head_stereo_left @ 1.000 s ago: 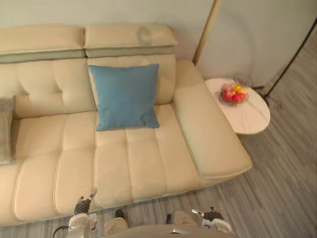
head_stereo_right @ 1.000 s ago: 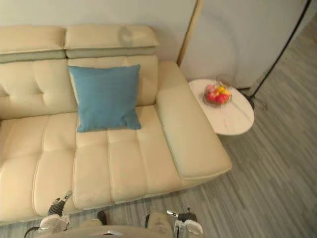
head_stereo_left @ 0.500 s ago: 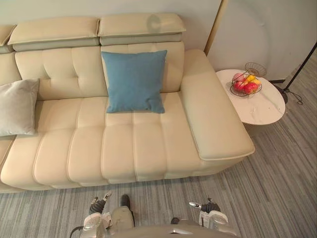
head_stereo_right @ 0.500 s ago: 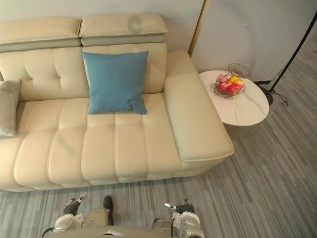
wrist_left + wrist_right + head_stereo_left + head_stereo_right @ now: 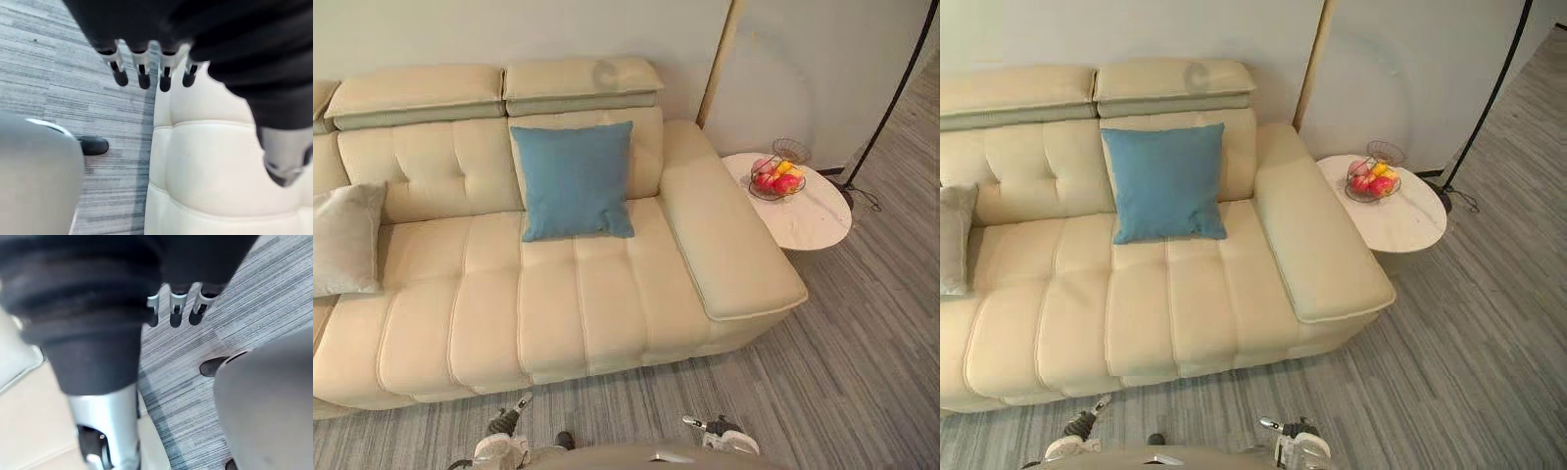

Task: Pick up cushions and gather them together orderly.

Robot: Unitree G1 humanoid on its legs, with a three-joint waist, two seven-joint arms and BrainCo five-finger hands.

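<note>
Left eye view: a blue cushion (image 5: 574, 180) leaned upright against the backrest of the sofa (image 5: 607, 304). A grey cushion (image 5: 344, 240) sat well apart from it at the sofa's left end. A fruit bowl (image 5: 775, 180) stood on the round table (image 5: 813, 220) beside the armrest. The left hand (image 5: 501, 436) and right hand (image 5: 720, 436) hung low over the floor (image 5: 862, 372).

Left wrist view: its fingers (image 5: 142, 73) were straight, apart and empty, above the sofa's front edge.

Right wrist view: its fingers (image 5: 176, 308) were straight and empty over the floor.

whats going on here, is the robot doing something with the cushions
The robot stands facing a cream sofa, its left hand and right hand both open, low and empty. A blue cushion leans against the backrest; a grey cushion sits apart at the sofa's left end. Neither is picked up yet.
</note>
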